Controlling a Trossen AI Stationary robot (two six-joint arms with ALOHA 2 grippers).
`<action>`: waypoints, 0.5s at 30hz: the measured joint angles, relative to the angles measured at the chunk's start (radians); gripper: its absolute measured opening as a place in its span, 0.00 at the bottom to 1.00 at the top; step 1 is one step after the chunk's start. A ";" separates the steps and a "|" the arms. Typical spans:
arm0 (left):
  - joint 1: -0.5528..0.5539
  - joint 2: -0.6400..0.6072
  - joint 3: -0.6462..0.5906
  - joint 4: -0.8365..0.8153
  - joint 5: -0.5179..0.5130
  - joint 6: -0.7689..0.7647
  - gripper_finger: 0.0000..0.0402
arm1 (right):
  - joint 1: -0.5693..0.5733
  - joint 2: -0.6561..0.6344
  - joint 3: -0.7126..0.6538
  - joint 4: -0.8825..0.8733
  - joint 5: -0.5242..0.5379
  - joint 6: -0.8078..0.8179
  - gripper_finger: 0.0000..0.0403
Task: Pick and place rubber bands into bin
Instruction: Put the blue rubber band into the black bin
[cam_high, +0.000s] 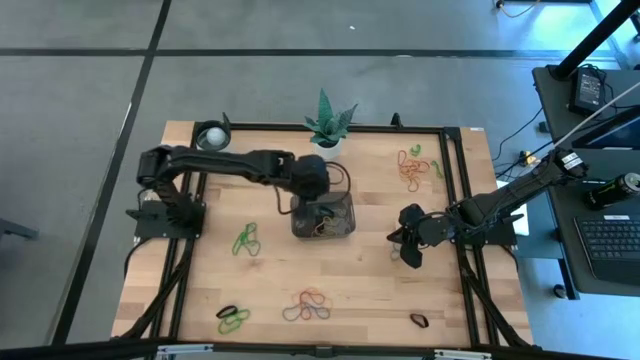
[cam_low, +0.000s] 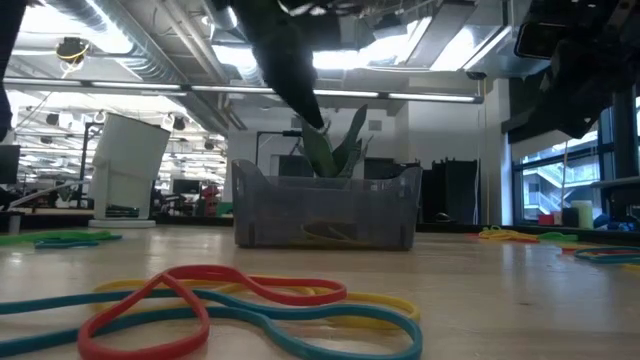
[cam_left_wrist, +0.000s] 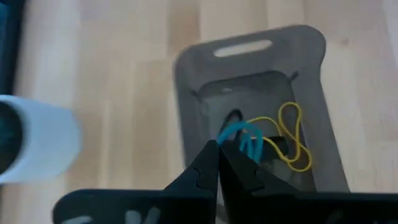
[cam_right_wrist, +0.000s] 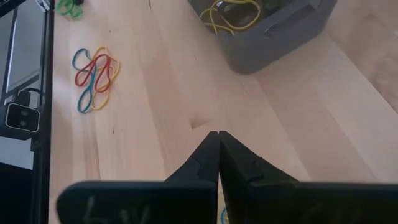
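Observation:
The dark grey bin (cam_high: 322, 216) stands at the table's middle and holds a yellow rubber band (cam_left_wrist: 291, 142). My left gripper (cam_left_wrist: 217, 146) hovers over the bin's inside, shut on a blue rubber band (cam_left_wrist: 244, 135); the low view shows it above the bin (cam_low: 325, 205). More rubber bands lie loose on the wood: green ones (cam_high: 246, 240), a mixed cluster (cam_high: 306, 305), a black one (cam_high: 418, 320), and orange and green ones (cam_high: 412, 165). My right gripper (cam_high: 408, 250) is shut above a rubber band on the wood (cam_right_wrist: 217, 134), right of the bin (cam_right_wrist: 267, 31). My left gripper pinches the blue rubber band (cam_left_wrist: 233, 134) between its two fingertips, coming from above and pointing down into the bin. The band's loops stick out past the tips and hang over the bin's floor. How far back it reaches between the fingers does not show.
A potted plant (cam_high: 328, 122) stands at the far edge behind the bin, with a white round cup (cam_high: 212, 135) at the far left corner. A black frame (cam_high: 455, 180) rims the table. In the right wrist view a red, yellow and blue cluster (cam_right_wrist: 94, 78) lies left of the gripper.

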 joint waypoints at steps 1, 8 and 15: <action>-0.001 0.017 0.000 0.024 0.018 0.000 0.00 | 0.000 0.000 0.000 0.000 0.000 0.000 0.02; -0.031 0.124 0.000 0.113 0.078 -0.036 0.00 | 0.000 0.000 0.000 -0.001 0.000 -0.005 0.02; -0.070 0.147 0.000 0.118 0.089 -0.117 0.05 | 0.000 0.000 0.000 -0.001 -0.002 -0.007 0.02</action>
